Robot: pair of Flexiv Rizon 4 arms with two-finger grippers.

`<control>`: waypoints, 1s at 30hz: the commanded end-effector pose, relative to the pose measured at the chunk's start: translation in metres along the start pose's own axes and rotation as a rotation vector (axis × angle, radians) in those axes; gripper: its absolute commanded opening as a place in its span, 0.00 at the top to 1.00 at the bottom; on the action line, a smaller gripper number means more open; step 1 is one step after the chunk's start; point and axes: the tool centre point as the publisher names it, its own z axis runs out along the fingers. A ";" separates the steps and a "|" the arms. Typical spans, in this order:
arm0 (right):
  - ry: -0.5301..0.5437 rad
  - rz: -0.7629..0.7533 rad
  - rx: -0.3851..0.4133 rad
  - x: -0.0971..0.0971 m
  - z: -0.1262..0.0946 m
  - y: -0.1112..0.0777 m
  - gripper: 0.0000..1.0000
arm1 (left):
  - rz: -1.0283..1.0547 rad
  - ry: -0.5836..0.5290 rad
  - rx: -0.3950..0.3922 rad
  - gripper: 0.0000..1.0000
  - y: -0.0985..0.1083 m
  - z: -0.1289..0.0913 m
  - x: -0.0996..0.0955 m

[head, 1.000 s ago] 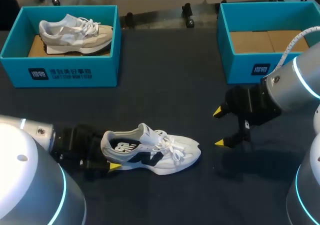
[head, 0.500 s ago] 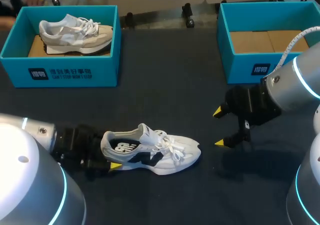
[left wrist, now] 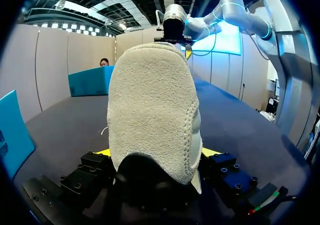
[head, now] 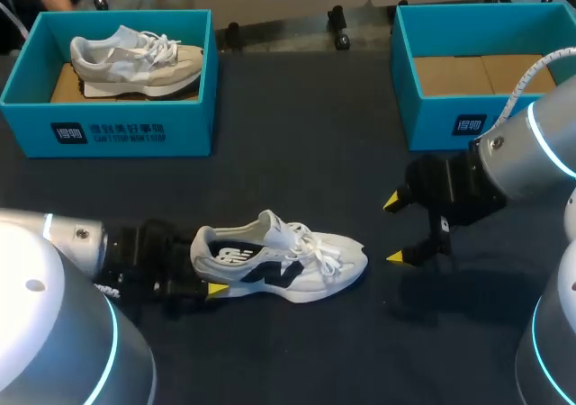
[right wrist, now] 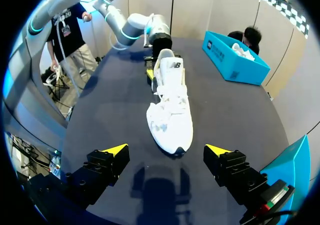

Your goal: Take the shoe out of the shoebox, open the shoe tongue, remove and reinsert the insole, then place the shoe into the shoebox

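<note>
Left hand pinching shoe heel, likely steadying it on tabletop; right hand spread, facing toe.

Even overhead light, soft shadow beneath the right hand

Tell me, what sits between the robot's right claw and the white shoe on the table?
Nothing. Only bare dark table separates the open right gripper from the toe of the white shoe; the head and right wrist views both show it.

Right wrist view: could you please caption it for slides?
Open right gripper faces the toe of a white lace-up sneaker on the dark table.
</note>
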 end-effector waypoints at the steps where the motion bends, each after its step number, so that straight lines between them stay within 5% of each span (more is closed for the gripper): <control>1: -0.003 -0.001 -0.001 0.002 0.000 -0.001 0.00 | 0.006 0.002 -0.010 1.00 -0.002 0.007 -0.002; 30: -0.003 -0.001 -0.001 0.002 0.000 -0.001 0.00 | 0.011 0.008 -0.030 1.00 0.005 0.010 -0.007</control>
